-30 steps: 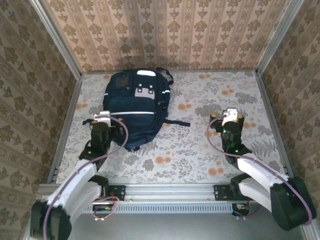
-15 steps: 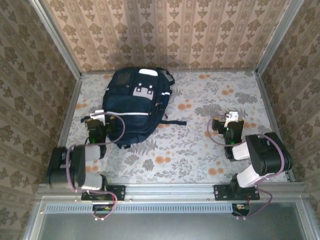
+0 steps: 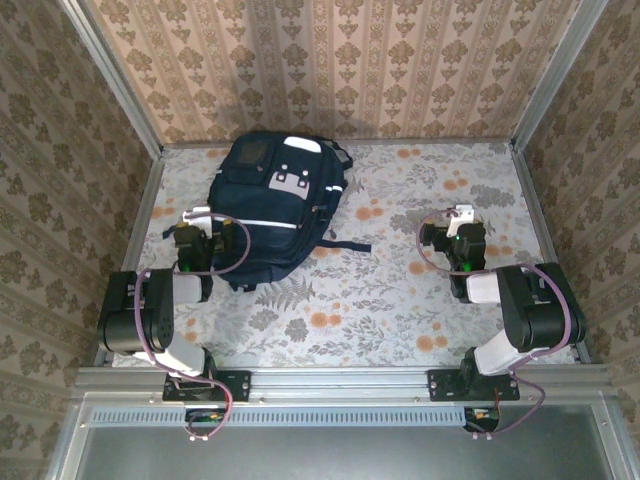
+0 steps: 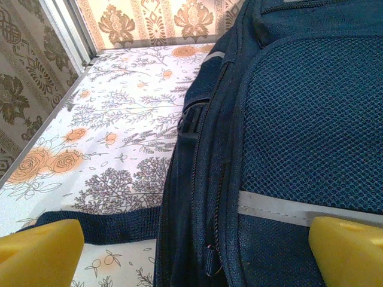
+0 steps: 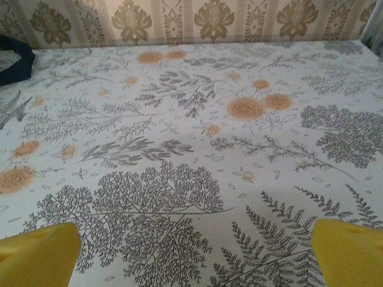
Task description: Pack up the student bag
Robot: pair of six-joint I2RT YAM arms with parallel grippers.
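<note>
Two grippers stand with jaws wide apart and nothing clamped between them. From the left gripper (image 3: 194,222), the student bag (image 3: 272,198) lies straight ahead and to the right. It is very close against the right-hand yellow finger (image 4: 350,257), though whether it touches cannot be told. A navy webbing strap (image 4: 102,224) runs across the floral tablecloth (image 3: 400,300) just past the left-hand finger. Further ahead and to the left, bare cloth reaches an aluminium frame post (image 4: 75,27) and the patterned wallpaper (image 3: 330,60).

The right gripper (image 3: 461,225) hovers low over open cloth, well apart from the bag. Far ahead and to its left, a dark navy loop (image 5: 15,60) lies by the back wall.

The left wrist view brings out the bag's mesh side pocket (image 4: 311,113), a pale stripe (image 4: 269,206) and a zip line (image 4: 200,149). The top view gives the whole bag lying flat near the back left corner with its white patches (image 3: 290,180) facing up. One thin strap (image 3: 345,246) trails out toward the right gripper's side, and a metal rail (image 3: 340,380) runs behind both arm bases.
</note>
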